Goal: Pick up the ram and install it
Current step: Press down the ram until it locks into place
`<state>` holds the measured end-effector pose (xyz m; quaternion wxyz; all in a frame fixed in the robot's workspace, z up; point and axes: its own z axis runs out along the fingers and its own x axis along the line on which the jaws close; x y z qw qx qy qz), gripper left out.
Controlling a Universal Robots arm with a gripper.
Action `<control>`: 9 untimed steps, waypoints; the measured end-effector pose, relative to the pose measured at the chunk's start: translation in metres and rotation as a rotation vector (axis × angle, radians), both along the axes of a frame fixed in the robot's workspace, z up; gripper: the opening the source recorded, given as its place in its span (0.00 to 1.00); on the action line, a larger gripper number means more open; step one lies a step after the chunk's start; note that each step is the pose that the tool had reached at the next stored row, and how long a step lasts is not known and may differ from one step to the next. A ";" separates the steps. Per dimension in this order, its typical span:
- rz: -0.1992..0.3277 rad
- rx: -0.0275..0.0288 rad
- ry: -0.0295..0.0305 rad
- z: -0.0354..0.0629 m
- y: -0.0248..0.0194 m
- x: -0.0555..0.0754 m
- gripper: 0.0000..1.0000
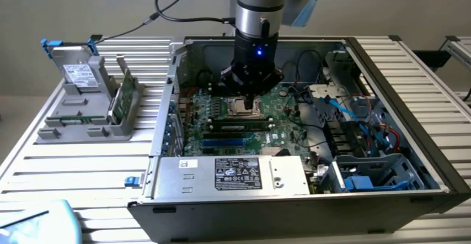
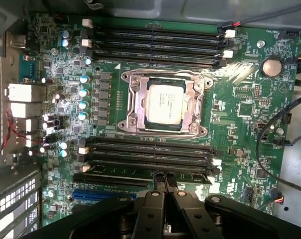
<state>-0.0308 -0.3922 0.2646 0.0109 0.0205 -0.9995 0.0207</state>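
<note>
The ram (image 1: 239, 126) lies lengthwise in one of the long black slots of the motherboard (image 1: 288, 137), just in front of the CPU socket (image 1: 243, 109). In the wrist view the ram (image 2: 118, 176) is a dark stick in the slot nearest the camera, with empty slots (image 2: 150, 152) beside it. My gripper (image 1: 250, 104) hangs inside the open computer case, straight above the ram. Its two black fingers (image 2: 156, 199) are pressed together, and the tips (image 2: 164, 176) hang in the air above the ram near its middle. Nothing shows between the fingers.
The case walls (image 1: 176, 78) close in the board on all sides. A grey power supply (image 1: 231, 175) sits at the front, with blue and black cables (image 1: 353, 117) and drive bays at the exterior view's right. Outside, a grey rack (image 1: 88, 109) holds a green board (image 1: 127, 89) upright.
</note>
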 end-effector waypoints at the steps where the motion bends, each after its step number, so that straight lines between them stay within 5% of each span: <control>1: -0.014 0.0000 -0.0001 -0.0001 0.0000 0.000 0.11; 9: -0.086 0.0001 -0.0004 -0.0004 0.0000 0.000 0.11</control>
